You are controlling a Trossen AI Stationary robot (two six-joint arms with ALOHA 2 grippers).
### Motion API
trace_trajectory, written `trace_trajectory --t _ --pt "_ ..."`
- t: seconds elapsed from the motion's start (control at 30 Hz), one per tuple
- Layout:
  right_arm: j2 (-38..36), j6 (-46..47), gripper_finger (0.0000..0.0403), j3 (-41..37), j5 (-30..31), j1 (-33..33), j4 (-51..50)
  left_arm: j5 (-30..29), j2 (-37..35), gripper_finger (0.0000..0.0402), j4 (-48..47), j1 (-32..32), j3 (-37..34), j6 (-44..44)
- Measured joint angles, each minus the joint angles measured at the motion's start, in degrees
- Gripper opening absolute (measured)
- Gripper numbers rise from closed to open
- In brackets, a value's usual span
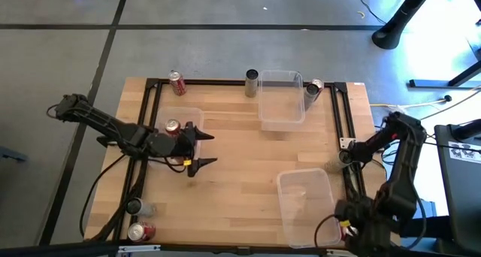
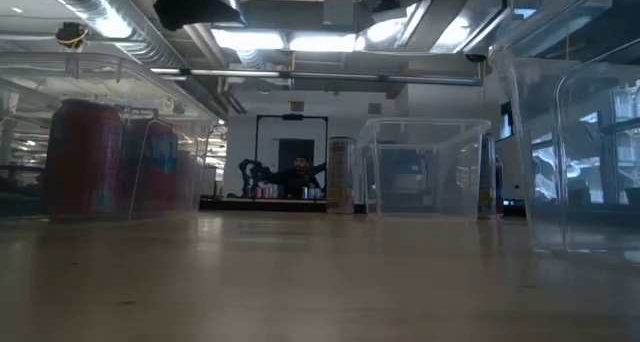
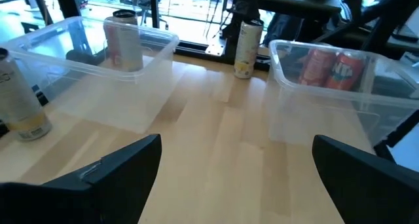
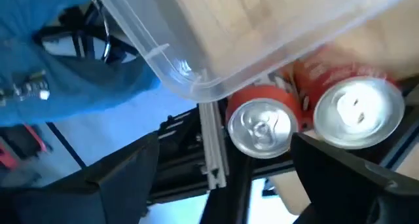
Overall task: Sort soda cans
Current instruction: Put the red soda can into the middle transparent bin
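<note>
Hovering with fingers spread and empty, the left end effector [image 1: 201, 149] faced soda cans [image 3: 124, 40] standing well ahead across the desk [image 1: 240, 167]. Two more cans [image 4: 264, 126] sat just below the right end effector [image 4: 222, 178], also spread; thin, smooth, dentable walls likely called for a gentle mid-body grip.

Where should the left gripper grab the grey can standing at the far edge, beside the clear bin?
Mid-body of the grey can, fingers across its round wall. It stands upright and the clear bin sits close on one side, so probably come from the table's middle with the open left gripper.
</note>
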Motion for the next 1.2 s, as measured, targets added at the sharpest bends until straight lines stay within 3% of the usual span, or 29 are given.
trace_trajectory --t 0.3,0.47,0.6,1.2 --pt "3.9 4.1 0.0344 0.0 1.1 0.2 4.1 0.0 0.0 0.0384 -0.3 0.6 0.0 -2.2" --pt "7.1 3.1 0.0344 0.0 -2.7 1.4 -1.4 0.0 0.0 0.0384 -0.3 0.6 0.0 -2.2" --pt "8.5 1.2 0.0344 0.0 -7.9 1.3 0.9 0.0 0.0 0.0384 -0.3 0.6 0.0 -2.2" --pt "8.9 1.5 0.0344 0.0 -0.6 6.1 -2.8 0.0 0.0 0.0384 -0.6 0.6 0.0 -2.6"
